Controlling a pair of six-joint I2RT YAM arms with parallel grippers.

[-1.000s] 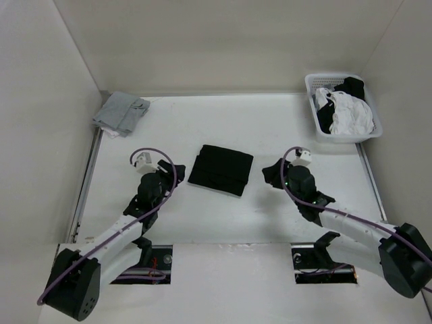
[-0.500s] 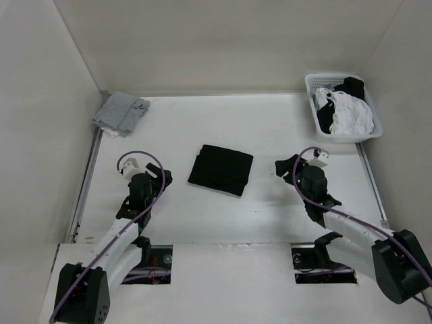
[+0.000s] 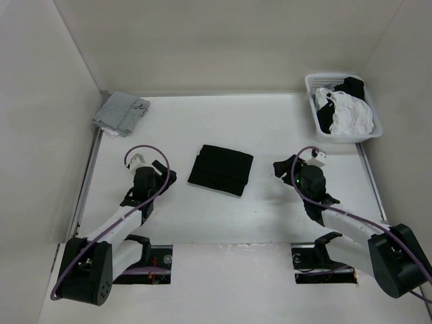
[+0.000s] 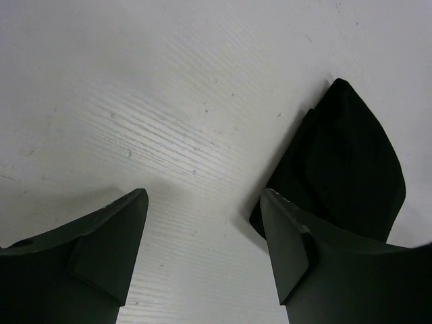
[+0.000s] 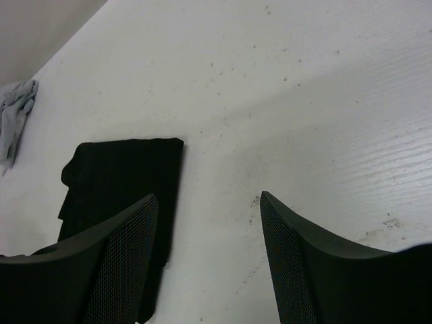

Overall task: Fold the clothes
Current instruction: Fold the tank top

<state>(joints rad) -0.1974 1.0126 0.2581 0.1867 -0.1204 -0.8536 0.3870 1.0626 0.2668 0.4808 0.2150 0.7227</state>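
Note:
The clothes (image 3: 220,170), one black garment folded into a compact rectangle, lie flat in the middle of the white table. My left gripper (image 3: 164,177) hovers a short way to their left, open and holding nothing. In the left wrist view the gripper (image 4: 202,202) frames bare table, and the clothes (image 4: 344,162) lie beyond the right finger. My right gripper (image 3: 283,169) hangs to the right of the garment, also open and apart from it. The right wrist view shows that gripper (image 5: 208,199) over bare table with the clothes (image 5: 121,175) behind its left finger.
A light grey cloth bundle (image 3: 121,111) lies in the far left corner and shows small in the right wrist view (image 5: 15,111). A white basket (image 3: 310,82) of white and black laundry stands at the far right. Walls close in three sides.
Both arms have drawn back from the folded garment, the left one leftward and the right one rightward. Their jaws have spread wider.

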